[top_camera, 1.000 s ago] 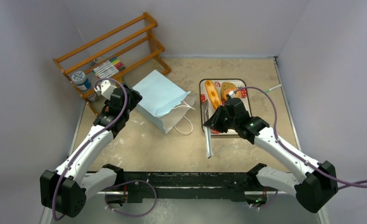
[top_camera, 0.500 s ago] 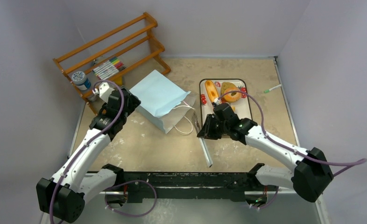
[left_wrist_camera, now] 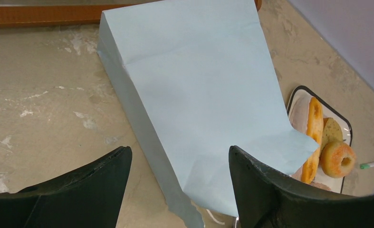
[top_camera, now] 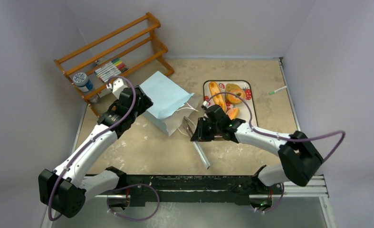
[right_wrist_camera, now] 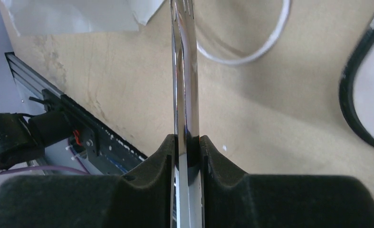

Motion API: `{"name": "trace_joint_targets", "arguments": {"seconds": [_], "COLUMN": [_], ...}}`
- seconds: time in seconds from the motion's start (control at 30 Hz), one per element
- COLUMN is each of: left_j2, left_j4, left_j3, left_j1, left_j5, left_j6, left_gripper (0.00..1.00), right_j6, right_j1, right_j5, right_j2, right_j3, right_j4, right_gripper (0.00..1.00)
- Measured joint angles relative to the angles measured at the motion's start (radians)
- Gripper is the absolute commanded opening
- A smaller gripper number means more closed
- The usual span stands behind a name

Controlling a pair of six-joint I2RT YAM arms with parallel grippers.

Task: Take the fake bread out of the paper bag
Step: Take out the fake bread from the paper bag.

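Observation:
The light blue paper bag [top_camera: 163,97] lies flat on the table, its white-lined mouth and string handles [top_camera: 190,129] facing the tray. My left gripper [left_wrist_camera: 178,151] stands open over the bag's [left_wrist_camera: 194,90] long side edge, with nothing between its fingers. My right gripper [right_wrist_camera: 188,142] is shut on silver metal tongs [right_wrist_camera: 185,71], whose tips [top_camera: 187,123] reach toward the bag mouth. Fake bread lies on the tray [top_camera: 253,108]: a long loaf [top_camera: 215,91], a donut [top_camera: 235,96], a brownish slice [top_camera: 231,87] and an orange piece [top_camera: 232,113]. The bag's inside is hidden.
A wooden rack [top_camera: 113,50] stands at the back left with markers [top_camera: 111,69] and a blue-lidded jar [top_camera: 82,81]. A green-tipped pen [top_camera: 279,89] lies right of the tray. A black rail [top_camera: 185,183] runs along the near edge.
My right arm has swung left from the tray to the bag mouth, carrying the tongs. My left gripper has moved right, over the bag's edge.

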Motion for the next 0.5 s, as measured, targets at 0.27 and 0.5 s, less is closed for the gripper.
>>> {"name": "trace_joint_targets", "arguments": {"seconds": [0.27, 0.5], "left_j2": [0.050, 0.106], "left_j4": [-0.028, -0.023], "left_j3": [0.000, -0.002], "left_j1": [-0.019, -0.019], "left_j5": [-0.116, -0.201], "left_j6": [-0.010, -0.018], "left_gripper": [0.75, 0.75], "right_j6": [-0.016, -0.020], "right_j1": [0.001, 0.001], "right_j5": [-0.049, -0.065], "right_j2": [0.222, 0.362], "right_j3": [0.119, 0.223], "right_j4": [0.177, 0.323], "right_gripper": [0.23, 0.24]}}
